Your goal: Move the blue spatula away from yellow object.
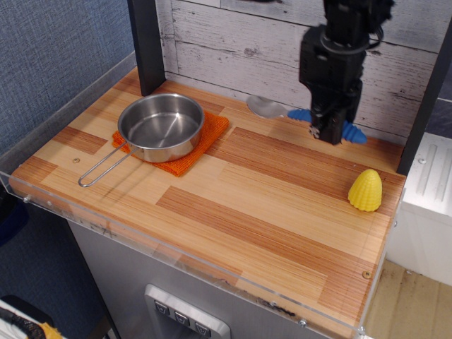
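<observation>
The blue spatula (300, 114) has a silver bowl (263, 106) and a ribbed blue handle. My black gripper (327, 132) is shut on the handle's middle and holds the spatula lifted above the back of the wooden table (233, 191), bowl pointing left. The handle's end (354, 134) sticks out to the right of my fingers. The yellow object (365, 190), a small ribbed cone, stands on the table at the right, in front of and to the right of the gripper, well apart from the spatula.
A steel pan (160, 127) with a wire handle sits on an orange cloth (205, 141) at the left. A black post (147, 42) stands at the back left. A white plank wall runs behind. A white box (427, 198) sits off the right edge.
</observation>
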You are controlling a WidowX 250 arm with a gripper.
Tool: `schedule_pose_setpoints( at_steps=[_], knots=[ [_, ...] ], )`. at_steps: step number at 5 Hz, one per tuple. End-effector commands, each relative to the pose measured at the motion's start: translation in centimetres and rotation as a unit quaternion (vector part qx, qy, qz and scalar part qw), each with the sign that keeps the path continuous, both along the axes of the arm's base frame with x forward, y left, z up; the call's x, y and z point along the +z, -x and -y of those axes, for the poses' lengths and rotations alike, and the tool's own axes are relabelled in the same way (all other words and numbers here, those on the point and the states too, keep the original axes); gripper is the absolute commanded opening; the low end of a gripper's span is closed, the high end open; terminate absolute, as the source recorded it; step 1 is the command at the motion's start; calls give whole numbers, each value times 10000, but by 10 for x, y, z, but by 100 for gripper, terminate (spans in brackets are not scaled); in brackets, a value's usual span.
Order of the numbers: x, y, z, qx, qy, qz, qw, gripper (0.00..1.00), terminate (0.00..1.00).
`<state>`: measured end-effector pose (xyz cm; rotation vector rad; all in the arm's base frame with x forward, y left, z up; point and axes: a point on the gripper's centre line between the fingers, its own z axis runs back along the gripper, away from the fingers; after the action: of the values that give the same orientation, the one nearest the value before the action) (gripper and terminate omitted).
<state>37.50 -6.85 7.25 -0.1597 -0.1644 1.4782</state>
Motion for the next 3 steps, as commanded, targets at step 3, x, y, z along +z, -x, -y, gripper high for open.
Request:
schedule_pose_setpoints(
  at_steps=[3],
  knots=[
    [20, 121, -71, -14, -20, 188, 9998, 0, 0]
  ],
)
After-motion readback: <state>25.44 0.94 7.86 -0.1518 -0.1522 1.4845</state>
